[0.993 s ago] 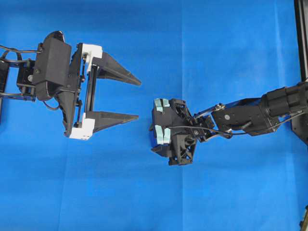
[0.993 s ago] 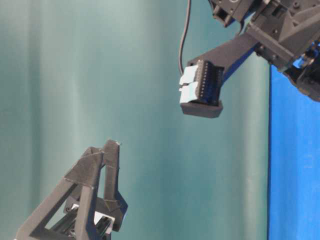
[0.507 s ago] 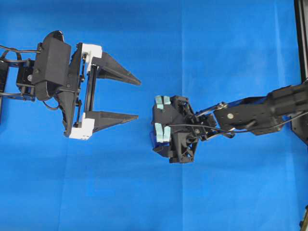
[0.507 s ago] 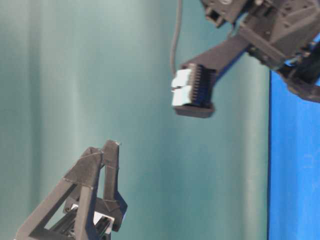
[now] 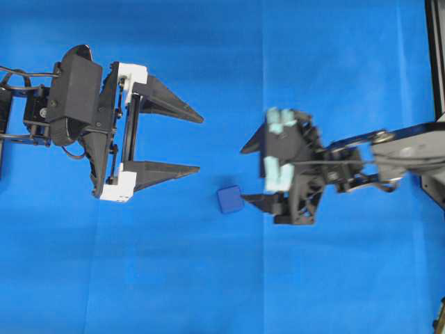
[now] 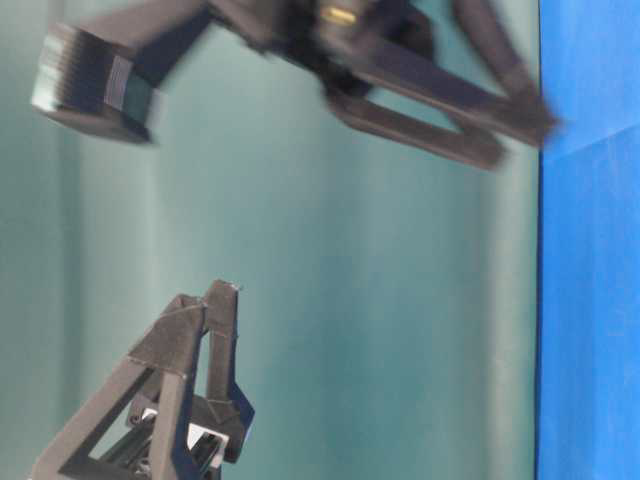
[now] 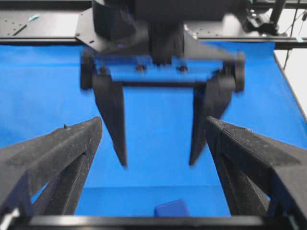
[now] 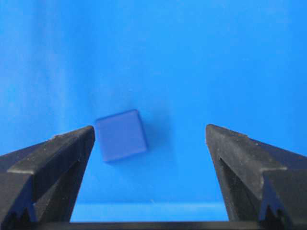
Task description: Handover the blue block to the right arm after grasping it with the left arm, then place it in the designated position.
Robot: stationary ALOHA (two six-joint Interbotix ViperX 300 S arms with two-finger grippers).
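1. Right under your right wrist camera, the blue block [image 8: 120,135] lies flat on the blue cloth [image 8: 192,57], alone and held by nothing. It sits toward the left of the gap between the two black fingers [image 8: 45,160]; whether its edge touches the left fingertip you cannot tell from that view.
2. Seen from overhead, your right gripper [image 5: 252,173] has its jaws spread wide, and the block [image 5: 229,200] lies just beside the tip of the nearer finger, not pinched. The pale teal patches [image 5: 279,146] on the gripper body look smeared, as does the whole right arm [image 5: 389,154].
3. Further left in the overhead view, your left gripper [image 5: 200,143] is also spread wide and holds nothing. Its white plastic pieces [image 5: 122,186] sit at the base of the fingers, and it stands well apart from the block.
4. From your left wrist camera, the block [image 7: 171,209] shows at the bottom edge between the left fingers [image 7: 57,153], with the right gripper [image 7: 157,165] beyond it, fingers pointing down and blurred.
5. At table level, the left gripper [image 6: 222,290] is sharp in the lower left, while the right arm [image 6: 330,60] is a dark streak across the top.
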